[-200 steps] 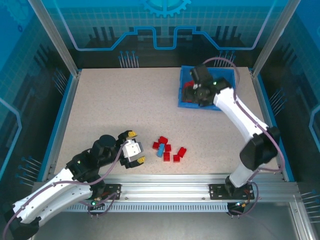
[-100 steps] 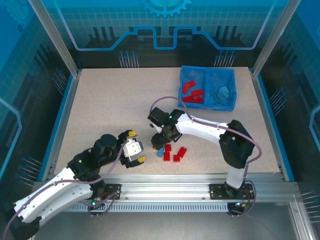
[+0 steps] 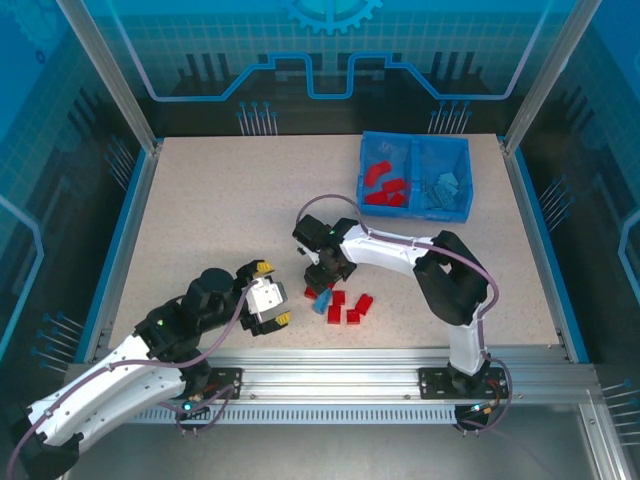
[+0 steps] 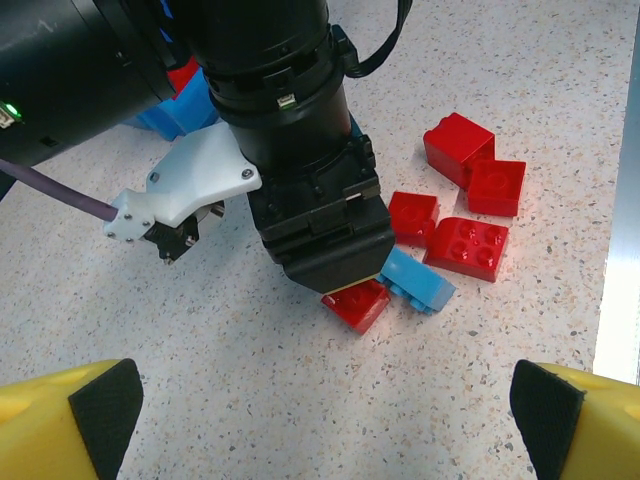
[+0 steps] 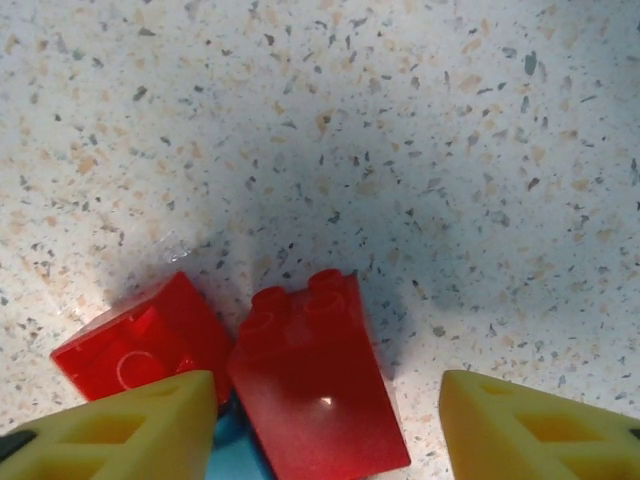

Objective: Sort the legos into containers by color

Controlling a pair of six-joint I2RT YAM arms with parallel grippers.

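Several loose legos lie in a pile on the table: red bricks (image 3: 345, 303) and one light blue brick (image 3: 322, 303). My right gripper (image 3: 319, 283) is down at the pile's left end, its jaws open around a red brick (image 5: 310, 370). A gap shows between that brick and the right finger (image 5: 520, 430). The left wrist view shows another red brick (image 4: 357, 303) by the right gripper (image 4: 330, 255), beside the blue brick (image 4: 418, 283). My left gripper (image 3: 268, 305) stands open to the left of the pile, holding nothing. The containers are two compartments of a blue bin (image 3: 415, 137).
The bin's left compartment holds red bricks (image 3: 384, 183), its right compartment light blue ones (image 3: 443, 186). A second red brick (image 5: 140, 345) touches the straddled one on its left. Blue rails edge the table, and a metal rail (image 3: 330, 365) runs along its near side.
My right arm left the bin at the back right and came down to the pile, and its jaws have narrowed around a red brick. The left arm has not moved.
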